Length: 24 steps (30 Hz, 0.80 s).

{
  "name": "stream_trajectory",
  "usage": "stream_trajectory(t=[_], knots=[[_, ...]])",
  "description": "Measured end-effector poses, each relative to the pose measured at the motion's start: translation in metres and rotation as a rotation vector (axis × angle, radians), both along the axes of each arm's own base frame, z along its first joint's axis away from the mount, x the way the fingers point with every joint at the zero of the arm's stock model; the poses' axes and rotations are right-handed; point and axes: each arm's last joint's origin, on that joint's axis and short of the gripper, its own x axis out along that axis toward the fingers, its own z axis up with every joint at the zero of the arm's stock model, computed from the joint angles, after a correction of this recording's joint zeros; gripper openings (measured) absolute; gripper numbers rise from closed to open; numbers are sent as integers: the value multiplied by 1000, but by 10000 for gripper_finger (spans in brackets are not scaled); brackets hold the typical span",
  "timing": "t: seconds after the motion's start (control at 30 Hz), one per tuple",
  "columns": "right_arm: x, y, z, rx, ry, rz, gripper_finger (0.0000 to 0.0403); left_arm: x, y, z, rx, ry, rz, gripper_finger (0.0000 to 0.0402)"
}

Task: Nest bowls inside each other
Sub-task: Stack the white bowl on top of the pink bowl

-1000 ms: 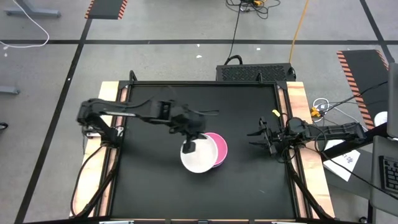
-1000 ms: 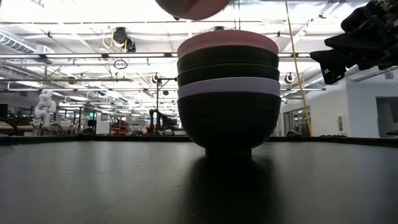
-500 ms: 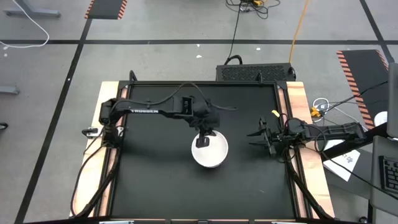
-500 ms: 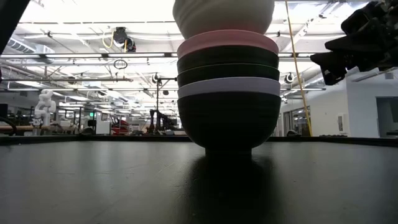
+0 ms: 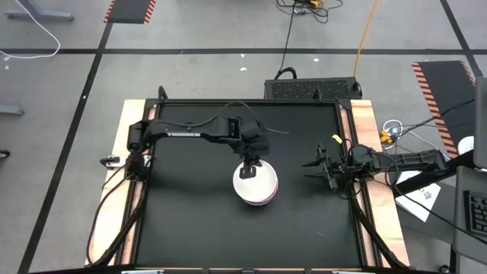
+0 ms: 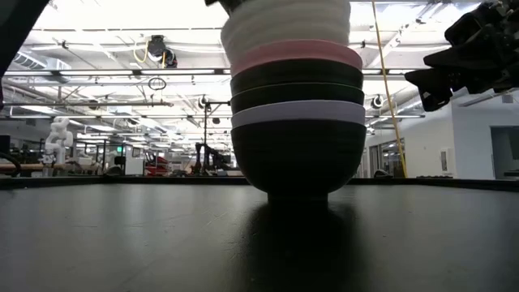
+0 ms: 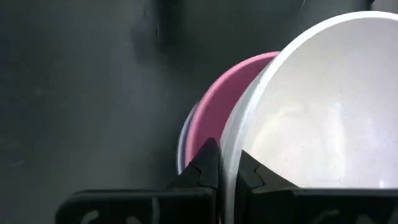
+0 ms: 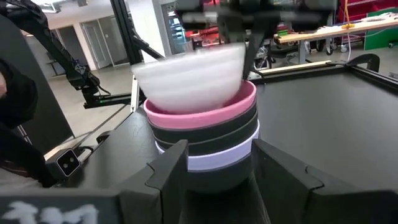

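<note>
White bowl: small round glossy bowl (image 5: 254, 183) at table centre, tilted over the pink bowl (image 6: 296, 54) topping the stack.
Left gripper (image 7: 227, 176): clamped on its twelve-o'clock rim.
Right gripper (image 5: 316, 168): three o'clock, open, empty.
Risk: released tilted, it may seat crooked.

Robotics lab: hazard-taped floor (image 5: 437, 76), distant white robot (image 6: 58, 134).

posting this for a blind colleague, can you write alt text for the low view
A white bowl sits slightly tilted in the top of a stack on a black table, above a pink bowl, two black bowls, a lavender bowl and a black bottom bowl. The right end effector hangs open at upper right, clear of the stack.
</note>
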Motion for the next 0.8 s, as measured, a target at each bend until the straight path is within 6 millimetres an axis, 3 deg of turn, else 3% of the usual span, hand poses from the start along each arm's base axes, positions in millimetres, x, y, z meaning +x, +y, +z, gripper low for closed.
stream_trajectory(t=[0.13, 0.27, 0.8], knots=[[0, 0, 0, 1, 0, 0, 169, 12, 2, -26, -30, 48, -21, 3], [0, 0, 0, 1, 1, 0, 169, 18, 1, -38, -53, 62, -39, 3], [0, 0, -1, -7, 7, 0, 169, 14, -35, -44, 109, 157, -23, 3]])
